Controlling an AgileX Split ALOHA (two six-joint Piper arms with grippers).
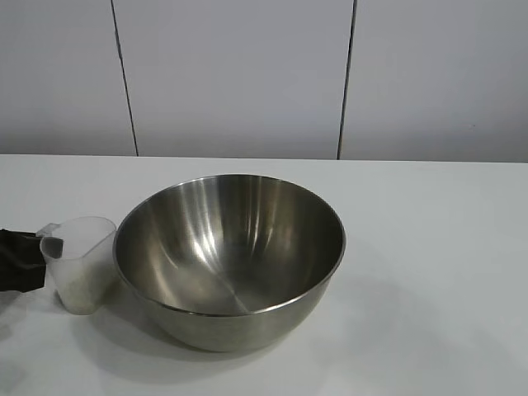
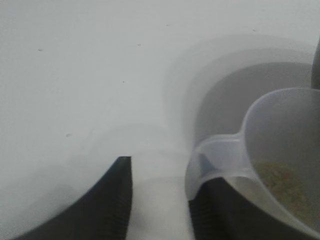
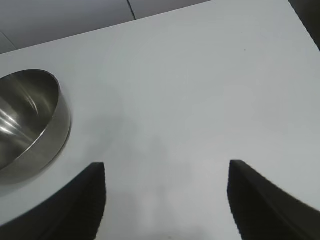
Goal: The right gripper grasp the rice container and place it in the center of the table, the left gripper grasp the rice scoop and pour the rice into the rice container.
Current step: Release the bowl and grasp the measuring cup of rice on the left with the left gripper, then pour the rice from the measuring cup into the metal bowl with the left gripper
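The rice container [image 1: 231,256], a wide shiny steel bowl, stands upright near the middle of the table [image 1: 429,247]. The rice scoop [image 1: 81,264], a small clear plastic cup, stands just left of it, close to its wall. In the left wrist view the scoop [image 2: 280,130] holds a little rice [image 2: 280,180] at its bottom. My left gripper [image 2: 161,172] is open right beside the scoop, and the scoop's tab lies over one finger [image 2: 215,215]. Its black body [image 1: 21,260] shows at the left edge. My right gripper [image 3: 166,164] is wide open and empty over bare table, away from the bowl [image 3: 25,120].
A grey panelled wall [image 1: 247,74] runs behind the table's far edge. The white tabletop stretches to the right of the bowl. The table's far edge and corner show in the right wrist view [image 3: 295,10].
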